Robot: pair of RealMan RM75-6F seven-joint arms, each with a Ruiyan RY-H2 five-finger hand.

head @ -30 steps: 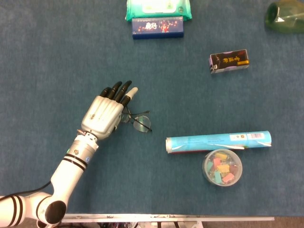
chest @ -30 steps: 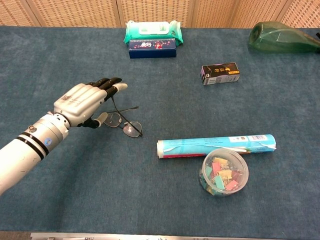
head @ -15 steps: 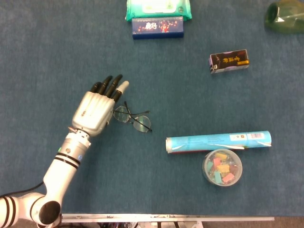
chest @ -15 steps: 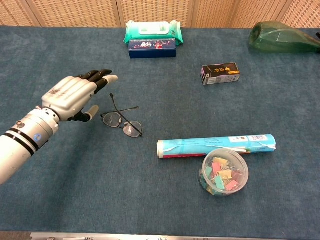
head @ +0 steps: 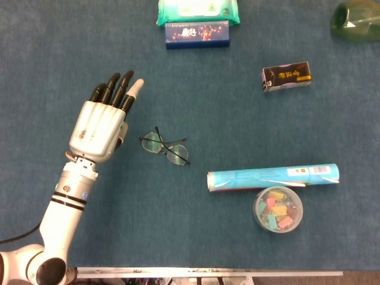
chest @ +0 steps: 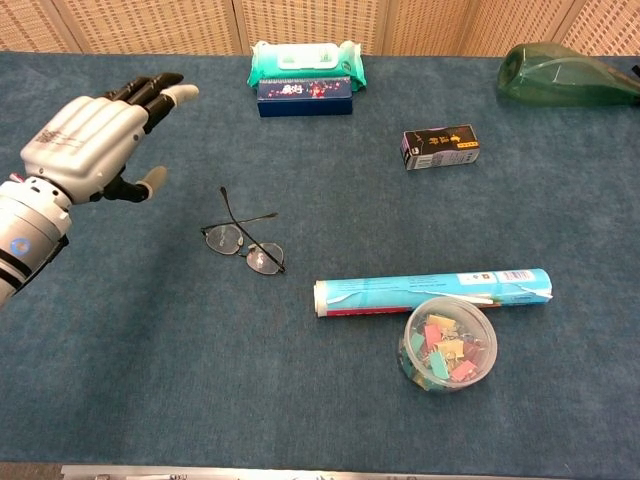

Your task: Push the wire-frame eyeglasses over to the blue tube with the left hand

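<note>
The wire-frame eyeglasses point(head: 165, 148) point(chest: 243, 241) lie folded on the blue cloth, left of the blue tube point(head: 272, 177) point(chest: 433, 291), with a gap between them. My left hand point(head: 102, 124) point(chest: 92, 137) hovers to the left of the glasses, fingers stretched out and apart, holding nothing and clear of the frame. The right hand does not show in either view.
A tub of coloured clips point(head: 277, 209) point(chest: 448, 343) sits against the tube's near side. A black box point(head: 287, 77) point(chest: 440, 146) lies further back; a wipes pack point(head: 198, 10) and dark blue box point(head: 196, 34) stand at the far edge, a green bottle point(chest: 562, 75) at far right.
My left hand has drawn back to the left and lifted away from the eyeglasses, which it was touching a second ago. The glasses and tube have stayed put.
</note>
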